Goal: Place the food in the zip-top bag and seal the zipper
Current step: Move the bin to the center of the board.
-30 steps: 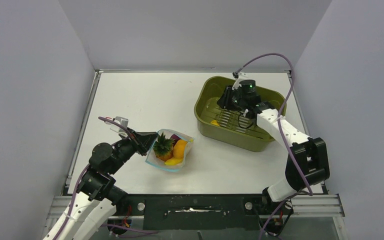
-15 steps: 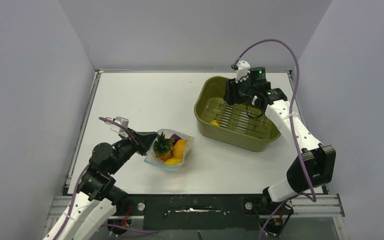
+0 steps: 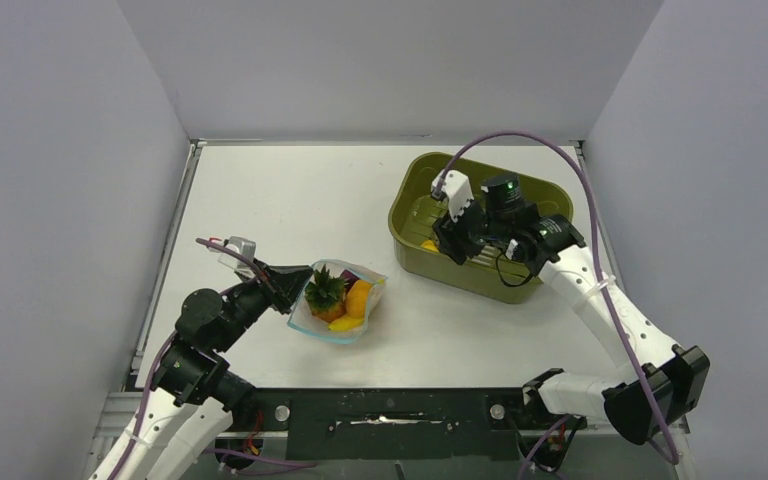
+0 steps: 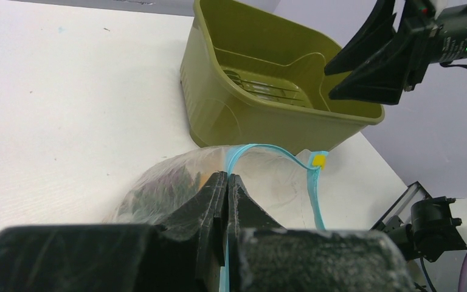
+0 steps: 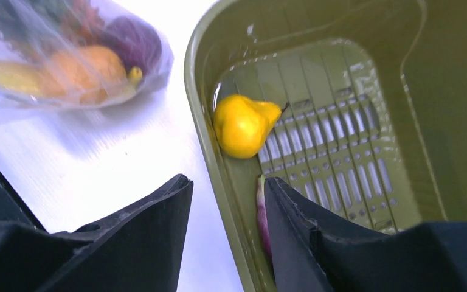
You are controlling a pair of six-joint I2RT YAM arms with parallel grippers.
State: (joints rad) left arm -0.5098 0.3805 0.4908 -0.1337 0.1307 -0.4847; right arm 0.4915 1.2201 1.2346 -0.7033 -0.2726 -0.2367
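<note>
**Top view.** Zip-top bag [image 3: 341, 305]: lies on the table [image 3: 260, 200] with its mouth open, holding a leafy-topped orange fruit [image 3: 326, 292] and other pieces. Left gripper [image 3: 286, 287]: clamped on the bag's edge. Right gripper [image 3: 450, 240]: over the olive basin [image 3: 412, 180].

**Left wrist view.** Jaws pinched together on the bag film. Zipper [image 4: 261, 146]: gaping, unsealed.

**Right wrist view.** Fingers spread with nothing between them, straddling the basin wall. Yellow pear [image 5: 242, 125]: on the basin grid. Purple-pink sliver [image 5: 261, 213]: inside, by the wall.

**Status.** Bag judged partly filled. Basin pieces not yet transferred, sealing not yet done.
</note>
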